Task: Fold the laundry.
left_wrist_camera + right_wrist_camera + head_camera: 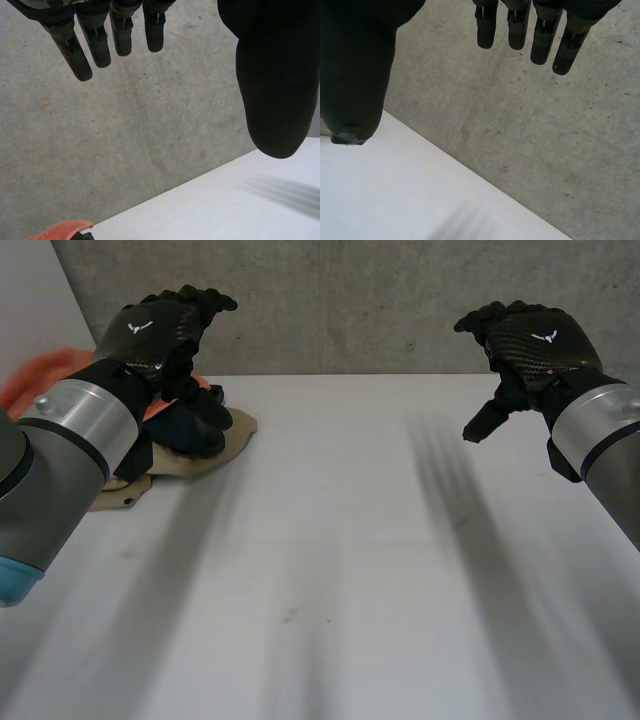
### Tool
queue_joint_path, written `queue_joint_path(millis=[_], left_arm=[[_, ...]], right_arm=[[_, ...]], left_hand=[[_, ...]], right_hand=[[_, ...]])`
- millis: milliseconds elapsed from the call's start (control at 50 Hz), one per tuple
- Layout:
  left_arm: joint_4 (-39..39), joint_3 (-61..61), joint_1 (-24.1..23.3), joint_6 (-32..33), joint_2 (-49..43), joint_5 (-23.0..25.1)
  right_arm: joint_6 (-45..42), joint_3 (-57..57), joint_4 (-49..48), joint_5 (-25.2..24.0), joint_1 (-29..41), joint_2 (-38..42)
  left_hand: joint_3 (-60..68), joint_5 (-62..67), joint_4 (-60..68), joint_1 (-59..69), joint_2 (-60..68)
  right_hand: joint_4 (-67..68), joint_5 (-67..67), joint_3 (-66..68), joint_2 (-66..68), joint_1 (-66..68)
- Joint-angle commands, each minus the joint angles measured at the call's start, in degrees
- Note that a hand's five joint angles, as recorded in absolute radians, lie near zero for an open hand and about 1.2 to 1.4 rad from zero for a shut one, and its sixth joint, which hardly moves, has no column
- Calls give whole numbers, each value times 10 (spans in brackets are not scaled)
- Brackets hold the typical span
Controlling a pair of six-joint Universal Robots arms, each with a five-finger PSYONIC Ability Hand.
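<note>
1. Black left hand (160, 332) is raised above the table's left side, fingers loosely spread and holding nothing.
2. Black right hand (530, 340) is raised at the right, also spread and empty.
3. A crumpled pile of orange, black and beige laundry (215, 435) lies on the white table (350, 570), below the left hand.

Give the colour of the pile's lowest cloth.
Beige cloth, clearest in the head view.

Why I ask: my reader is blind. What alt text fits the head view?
The left hand and right hand hover open and empty over a white table. An orange, dark and beige laundry pile lies by the left arm.
</note>
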Motion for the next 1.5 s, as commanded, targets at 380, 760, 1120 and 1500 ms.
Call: queue_joint_path(millis=[380,760,1120,1500], left_arm=[[152,43,140,166,-147,-4],[176,255,263,285,-446,15],[187,310,266,284,-490,45],[255,241,225,267,-336,6]], right_arm=[[-3,7,-1,-4,1,4],[-5,7,-2,-6,0,33],[-27,5,-4,-6,0,60],[-30,5,-2,-5,1,58]], left_hand=[[-7,-10,-3,-4,-4],[46,44,51,50,50],[675,673,680,679,679],[675,673,680,679,679]], right_hand=[[-36,-31,-23,-31,-13],[-36,-31,-23,-31,-13],[-36,-31,-23,-31,-13],[-36,-31,-23,-31,-13]])
